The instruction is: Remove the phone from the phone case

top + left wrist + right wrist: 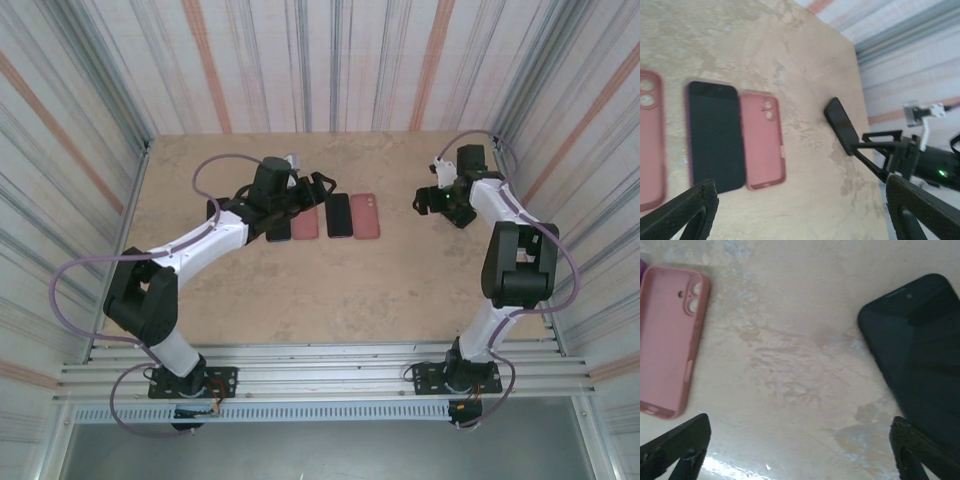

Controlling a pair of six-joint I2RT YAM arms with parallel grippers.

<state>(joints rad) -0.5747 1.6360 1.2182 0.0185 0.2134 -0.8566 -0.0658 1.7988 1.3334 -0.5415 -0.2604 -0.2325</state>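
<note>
Phone (920, 355), black, lies on the table (805, 340) just beside the right gripper (799, 424), whose fingers stand wide apart, holding nothing. Further left sits a pink case (670, 335). Left gripper (801, 185), fingers likewise spread and empty, hangs near a second phone (715, 135), purple-rimmed, lying between that case and a second pink case (650, 140).

Bare table (790, 355) between pink case (670, 335), black phone (920, 355).
</note>
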